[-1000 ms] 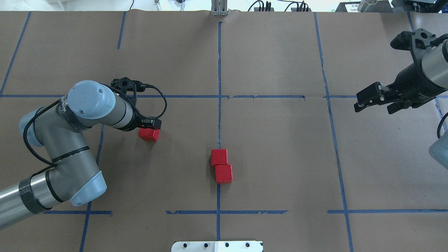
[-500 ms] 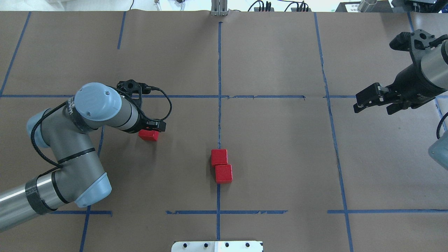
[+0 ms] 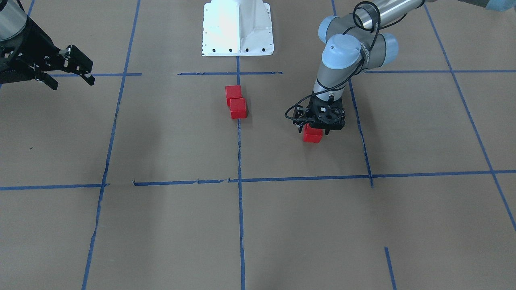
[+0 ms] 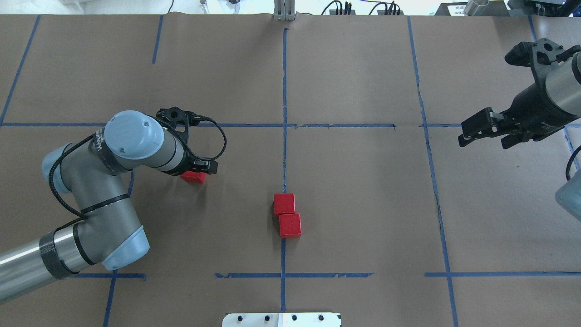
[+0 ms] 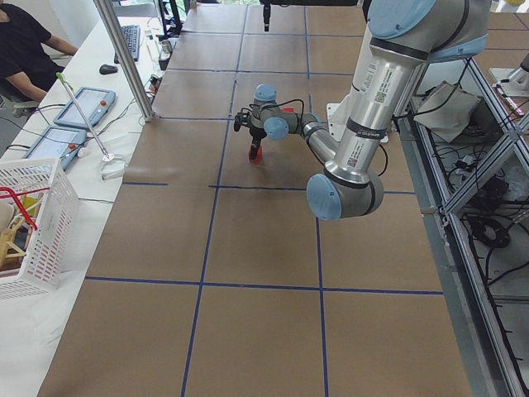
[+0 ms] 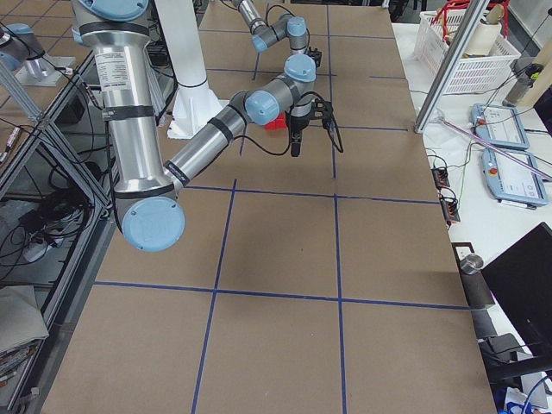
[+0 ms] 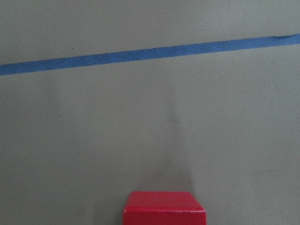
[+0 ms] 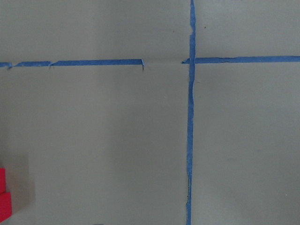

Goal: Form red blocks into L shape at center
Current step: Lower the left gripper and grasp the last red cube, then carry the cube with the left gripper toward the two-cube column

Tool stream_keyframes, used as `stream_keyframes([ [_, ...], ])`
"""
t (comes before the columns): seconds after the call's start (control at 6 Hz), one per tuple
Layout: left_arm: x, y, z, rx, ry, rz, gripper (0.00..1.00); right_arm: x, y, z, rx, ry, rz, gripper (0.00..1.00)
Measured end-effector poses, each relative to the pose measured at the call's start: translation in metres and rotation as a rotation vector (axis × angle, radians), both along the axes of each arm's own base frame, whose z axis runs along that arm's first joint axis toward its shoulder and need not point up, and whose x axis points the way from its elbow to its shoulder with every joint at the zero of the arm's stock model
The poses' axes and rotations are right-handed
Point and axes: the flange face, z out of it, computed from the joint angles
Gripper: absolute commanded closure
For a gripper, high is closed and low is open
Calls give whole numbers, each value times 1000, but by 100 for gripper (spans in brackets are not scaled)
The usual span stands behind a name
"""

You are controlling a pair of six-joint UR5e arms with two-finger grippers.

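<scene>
Front view: the third red block (image 3: 312,135) sits on the tabletop directly beneath the left end effector (image 3: 314,128). It is not yet clenched. The two touching red blocks (image 3: 237,104) lie well apart from it, toward the robot's right.
Overhead: that pair runs along the middle blue tape line (image 4: 284,154). The left arm is much the nearer. The right end effector (image 4: 482,141) hangs released, far off.
Left wrist: the block is at bottom centre, square-on.
Next move, likely: carry it rightward to one end of the pair.
</scene>
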Motion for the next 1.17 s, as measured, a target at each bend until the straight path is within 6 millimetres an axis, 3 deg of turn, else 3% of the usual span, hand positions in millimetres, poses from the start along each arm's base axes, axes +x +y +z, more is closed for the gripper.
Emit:
stream_keyframes([
  [0.17, 1, 0, 0, 0, 0, 1, 100, 0, 0, 0, 0, 0, 0, 0],
  [0.33, 1, 0, -4, 0, 4, -1, 100, 0, 0, 0, -1, 1, 0, 0],
  [0.67, -6, 5, -31, -15, 48, -38, 100, 0, 0, -1, 1, -1, 0, 0],
  [0.83, -6, 17, -47, -10, 74, -36, 100, 0, 0, -1, 2, -1, 0, 0],
  [1.17, 36, 68, -95, -62, 76, -66, 100, 0, 0, 0, 1, 1, 0, 0],
])
